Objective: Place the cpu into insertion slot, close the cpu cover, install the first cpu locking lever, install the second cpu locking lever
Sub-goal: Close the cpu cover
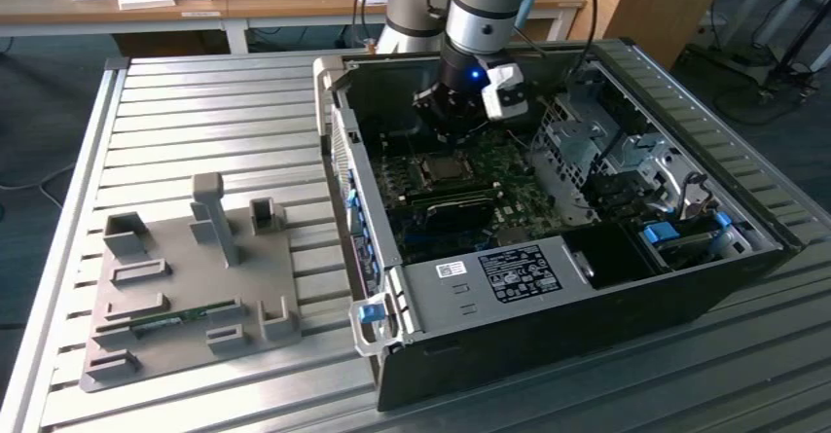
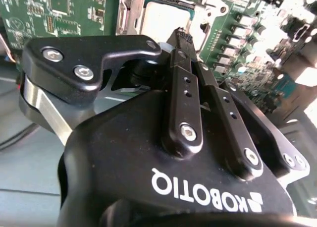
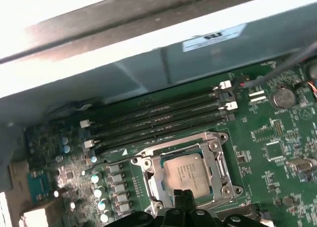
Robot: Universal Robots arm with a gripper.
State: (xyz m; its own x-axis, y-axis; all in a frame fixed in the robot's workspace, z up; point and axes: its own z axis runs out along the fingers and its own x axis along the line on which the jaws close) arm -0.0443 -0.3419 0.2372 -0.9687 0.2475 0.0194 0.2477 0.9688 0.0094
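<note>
The cpu (image 3: pixel 185 171) is a pale silvery square lying flat in the motherboard socket, also seen in the second wrist view (image 2: pixel 162 16) and the exterior view (image 1: pixel 449 168). The cpu cover (image 3: pixel 218 160), a silvery metal frame, lies flat around the chip with the chip's top showing through its open centre. My gripper (image 3: pixel 185 196) hangs just above the socket's near edge inside the open computer case (image 1: pixel 727 258). Its two black fingers (image 2: pixel 185 88) meet at the tips with nothing between them. I cannot make out how the locking levers stand.
Several memory slots (image 3: pixel 158 119) run beside the socket. A grey box with a white label (image 1: pixel 520 272) and a metal drive cage (image 1: pixel 610 151) crowd the case. A grey fixture plate (image 1: pixel 182 287) holding a green memory stick (image 1: pixel 175 318) lies on the slatted table at the exterior view's left.
</note>
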